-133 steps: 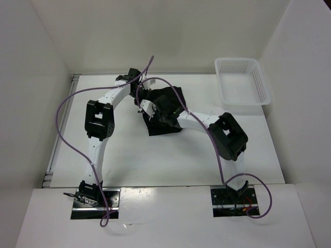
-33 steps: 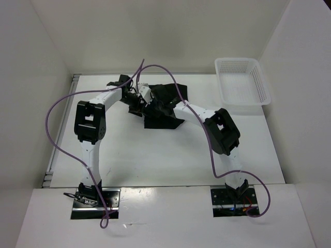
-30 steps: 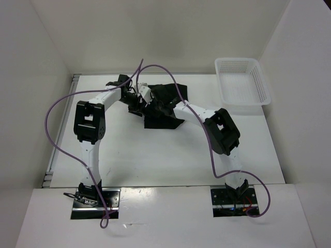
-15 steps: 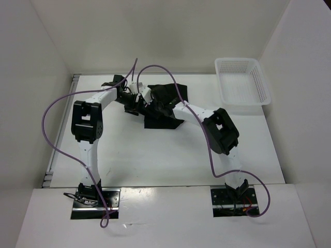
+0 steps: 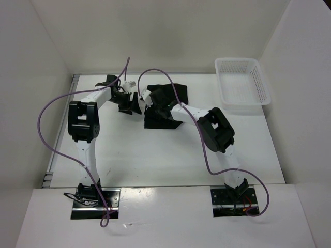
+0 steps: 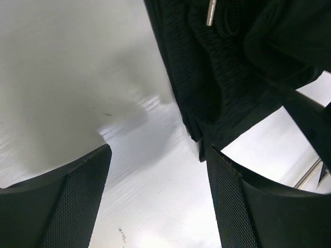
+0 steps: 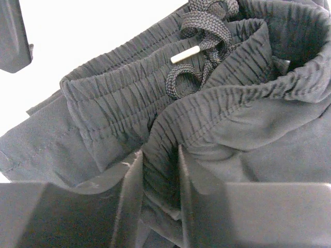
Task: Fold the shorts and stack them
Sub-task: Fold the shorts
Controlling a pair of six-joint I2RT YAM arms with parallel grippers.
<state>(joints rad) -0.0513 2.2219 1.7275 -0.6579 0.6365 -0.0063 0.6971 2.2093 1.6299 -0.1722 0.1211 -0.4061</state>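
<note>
Shorts (image 5: pixel 178 93) of black cloth are lying bunched at the far middle of the white counter (image 5: pixel 155 155). They are lying well apart from the white mesh basket (image 5: pixel 243 102), which is sitting at the far right corner. Both arms are reaching across the counter toward this heap.

The right hand (image 5: pixel 154 101) is bearing on the left part of the shorts. In the right wrist view its two fingers (image 7: pixel 124 206) are standing close together, and a fold of the gathered waistband (image 7: pixel 155 150) is running down between them, so this hand is pinching the cloth. Just beyond the fingers a woven drawstring (image 7: pixel 204 31) is curling over the ruffled elastic, with its pale tip (image 7: pixel 185 54) lying across the gathers.

The left hand (image 5: pixel 132 102) is hanging just beside the left edge of the shorts, over bare counter. In the left wrist view its fingers (image 6: pixel 77 206) are standing wide apart and are holding nothing, with only the glossy counter showing between them. The edge of the cloth is filling the upper right of that view, and its lowest corner is coming close to the tip of the finger on that side. Whether the two are touching cannot be told.
</note>
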